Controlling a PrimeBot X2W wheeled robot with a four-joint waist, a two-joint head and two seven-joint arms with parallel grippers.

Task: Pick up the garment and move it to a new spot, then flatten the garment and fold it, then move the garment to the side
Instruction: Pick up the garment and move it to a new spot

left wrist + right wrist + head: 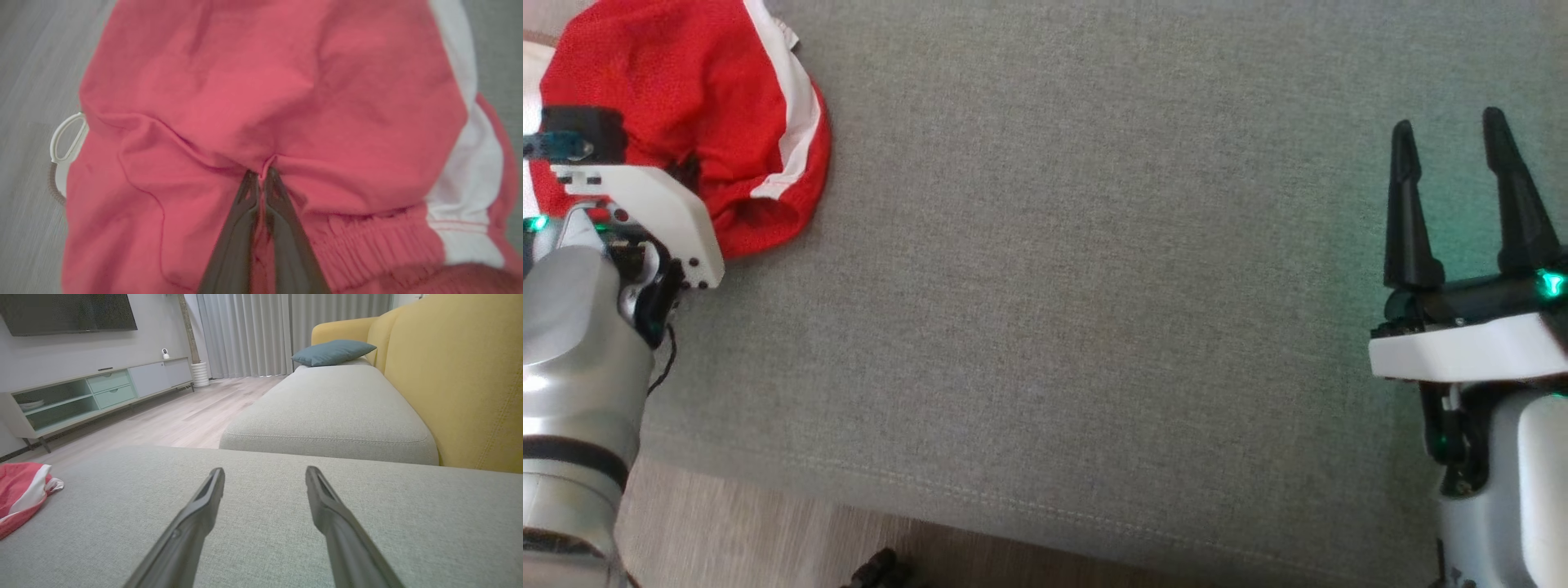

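1 fold of the garment [286, 81] sits clamped in the left gripper [261, 176]; right gripper [264, 472] spread wide.

Left arm [572, 327]: forearm at the lower left of the head view, wrist angled forward and down. Left gripper [261, 173]: jaws closed, pinching a fold of the garment [286, 81]. Right arm [1515, 490]: at the lower right. Right gripper [1447, 124]: jaws spread wide, holding nothing, pointing up the view.
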